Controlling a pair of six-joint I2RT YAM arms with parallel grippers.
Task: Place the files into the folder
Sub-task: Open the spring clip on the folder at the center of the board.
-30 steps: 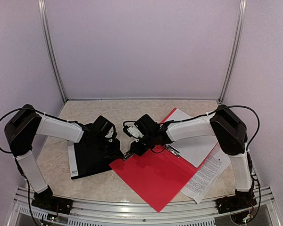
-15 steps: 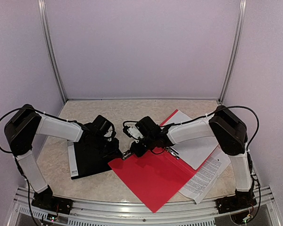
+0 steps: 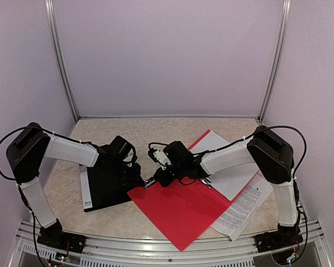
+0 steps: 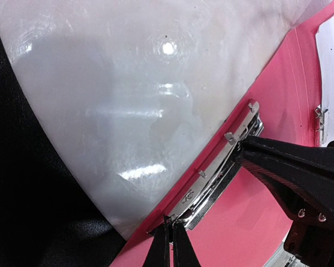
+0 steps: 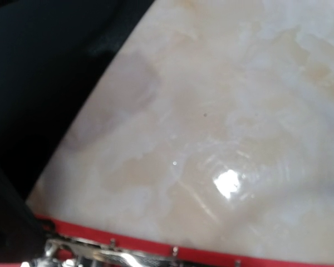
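Files (image 3: 242, 208) beside red folder (image 3: 181, 208), marbled beige table (image 3: 156, 130), pale lilac walls (image 3: 167, 55)

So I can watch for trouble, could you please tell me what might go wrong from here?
Both arms' jaws are shut at the silver metal clip of the open red plastic folder; a slip could let it snap back or drag the folder. The white paper sheets lie partly under the folder, so shifting it might crumple them or push them off the near edge.
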